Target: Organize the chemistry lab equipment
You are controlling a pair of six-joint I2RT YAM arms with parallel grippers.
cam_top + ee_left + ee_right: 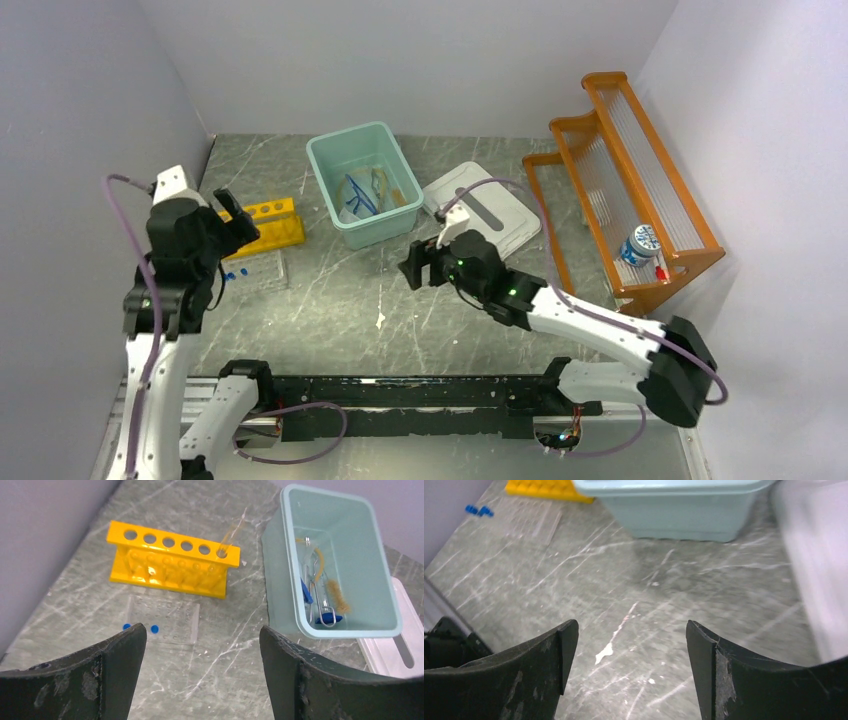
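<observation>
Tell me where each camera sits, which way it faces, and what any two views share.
Top external: above and behind the arms, looking down on the table; both arms, left gripper and right gripper show.
Left wrist: on the left arm, looking forward and down at the yellow tube rack and teal bin; its open fingers frame the bottom.
Right wrist: low over the table, facing the bin's side wall; its open fingers show.
Shared: rack and bin appear in all three.

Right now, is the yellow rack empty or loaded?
Loaded, but only just: one clear tube leans in the end hole of the rack nearest the bin. The other five holes look empty.
</observation>
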